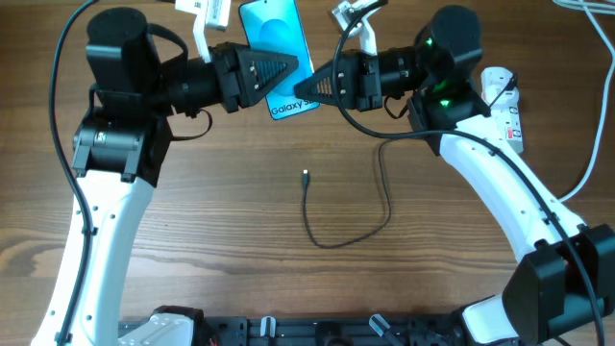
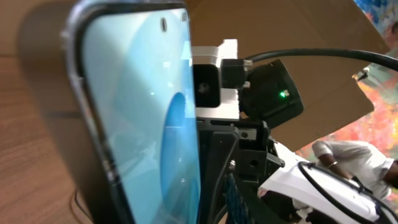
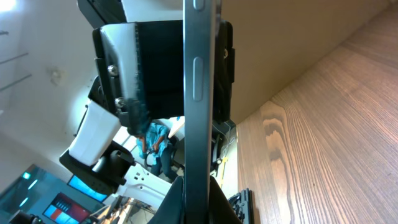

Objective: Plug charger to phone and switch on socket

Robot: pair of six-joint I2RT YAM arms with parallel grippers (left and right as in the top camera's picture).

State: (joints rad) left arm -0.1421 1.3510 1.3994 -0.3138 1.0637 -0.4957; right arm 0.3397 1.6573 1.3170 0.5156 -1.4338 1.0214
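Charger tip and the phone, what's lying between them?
Only bare table lies between the charger's connector tip and the phone; the overhead view shows it.

White links point(image 1: 106, 240), black joints point(image 1: 120, 48) and cables point(image 1: 85, 197), green light point(image 1: 430, 42), black left gripper point(image 1: 303, 72)

A brown wood-grain bench point(image 1: 240, 240) fills the overhead view. A black mounting rail with small clamps point(image 1: 317, 332) runs along its near edge. The left wrist view shows a flat tan board point(image 2: 298, 25) behind.

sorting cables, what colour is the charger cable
The charger is black, clearest in the overhead view.
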